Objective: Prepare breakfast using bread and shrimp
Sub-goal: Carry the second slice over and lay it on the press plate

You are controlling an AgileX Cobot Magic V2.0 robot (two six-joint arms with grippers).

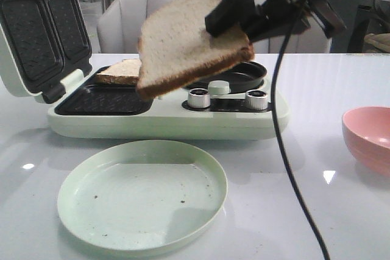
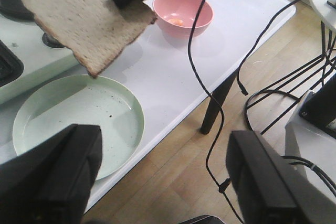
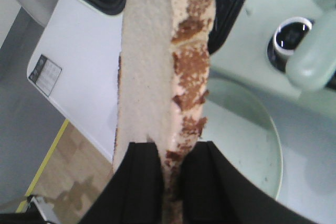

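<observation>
Holding a slice of bread (image 1: 183,41) by one edge, right gripper (image 1: 244,19) clamped on it, fingers (image 3: 142,182) pressed against both faces as seen in the right wrist view. Slice tilted, lowest corner down toward the front, raised in the air over the front edge of the pale green sandwich maker (image 1: 164,117) and above the far side of the round green plate (image 1: 143,196); not touching either. Second slice (image 1: 119,71) lying flat on the left grill plate of the sandwich maker, near the rear, partly hidden behind the raised slice. Lid (image 1: 36,35) of the sandwich maker standing open at the left, dark ribbed plates facing forward. Two silver knobs (image 1: 198,98) on the front panel, dark round pan (image 1: 244,76) behind them on the right side. Plate set on the white table (image 1: 329,89) just in front of the appliance, carrying only a few dark crumbs. Pink bowl (image 1: 368,138) at the right edge of the table, well apart from the plate; something small and orange, likely shrimp (image 2: 176,22), lying at its bottom in the left wrist view, too small to count. Left gripper (image 2: 163,182) spread wide open, nothing between the fingers, hovering off the front edge of the table above the wooden floor. Black cable (image 1: 286,150) hanging down across the right of the front view.
</observation>
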